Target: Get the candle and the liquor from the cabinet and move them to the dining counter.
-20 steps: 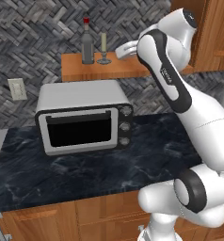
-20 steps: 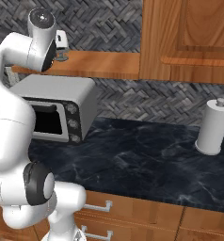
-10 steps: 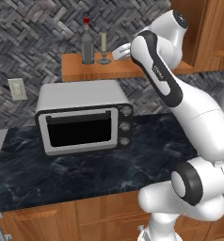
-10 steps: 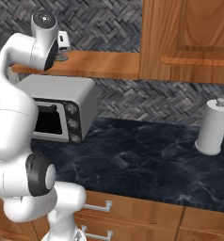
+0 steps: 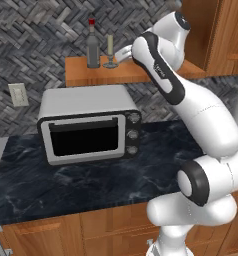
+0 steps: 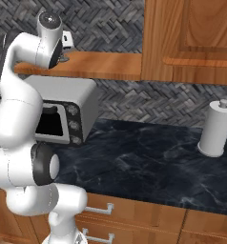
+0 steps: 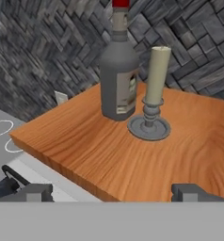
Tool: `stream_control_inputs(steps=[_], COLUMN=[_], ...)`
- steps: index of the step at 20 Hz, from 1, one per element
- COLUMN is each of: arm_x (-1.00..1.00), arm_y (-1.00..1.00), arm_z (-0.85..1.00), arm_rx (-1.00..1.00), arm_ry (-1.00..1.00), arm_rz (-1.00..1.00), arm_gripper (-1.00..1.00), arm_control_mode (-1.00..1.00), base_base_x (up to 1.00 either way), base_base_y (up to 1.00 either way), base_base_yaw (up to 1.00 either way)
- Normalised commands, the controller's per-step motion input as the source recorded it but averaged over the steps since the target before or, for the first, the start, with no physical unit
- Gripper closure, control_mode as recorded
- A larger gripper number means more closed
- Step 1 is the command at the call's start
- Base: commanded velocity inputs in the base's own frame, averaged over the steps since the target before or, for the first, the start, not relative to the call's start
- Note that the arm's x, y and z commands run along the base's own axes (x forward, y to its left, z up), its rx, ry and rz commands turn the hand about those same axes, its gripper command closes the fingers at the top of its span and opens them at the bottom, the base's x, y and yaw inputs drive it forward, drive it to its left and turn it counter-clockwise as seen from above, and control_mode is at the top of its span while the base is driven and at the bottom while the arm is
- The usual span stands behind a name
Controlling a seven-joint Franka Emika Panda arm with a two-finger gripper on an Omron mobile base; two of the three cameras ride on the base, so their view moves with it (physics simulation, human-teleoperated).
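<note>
Orange-brown wood is where it's all happening: the cabinet (image 5: 141,72) shelf up on the wall, above the microwave (image 5: 88,122). So we're at the very first step, the reach in for the first pickup, nothing grabbed yet. The candle (image 7: 154,94) sits in its little grey holder right next to the liquor (image 7: 118,70), the two just about touching at the base from what the hand view shows, bottle on the left and slightly farther back, candle on the right and nearer. From the left base view both stand at the left part of the shelf, with the end effector (image 5: 122,53) hovering just right of the candle (image 5: 110,50), fingers spread wide and holding nothing. My guess is the candle goes first since it's the closer one. The next move needs the hand to slide forward so the fingers straddle the candle or its stem, then close gently. Tricky bit, I'd say, is the bottle (image 5: 93,46) being so close: a sloppy approach could nudge it or tip the candle. After that it's a lift and a drive over to the dining counter.
</note>
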Motion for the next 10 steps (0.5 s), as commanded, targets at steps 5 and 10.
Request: stream_control_inputs(steps=[5,10], arm_x=[0.36,0.18], arm_y=[0.02,0.16], arm_z=[0.00,-0.01], arm_rx=[0.03,0.03], arm_ry=[0.00,0.00], arm_rz=[0.00,0.00], arm_gripper=[-1.00,-1.00], arm_control_mode=[-1.00,-1.00], base_base_x=[0.00,0.00], base_base_y=[0.00,0.00], base_base_yaw=[0.00,0.00])
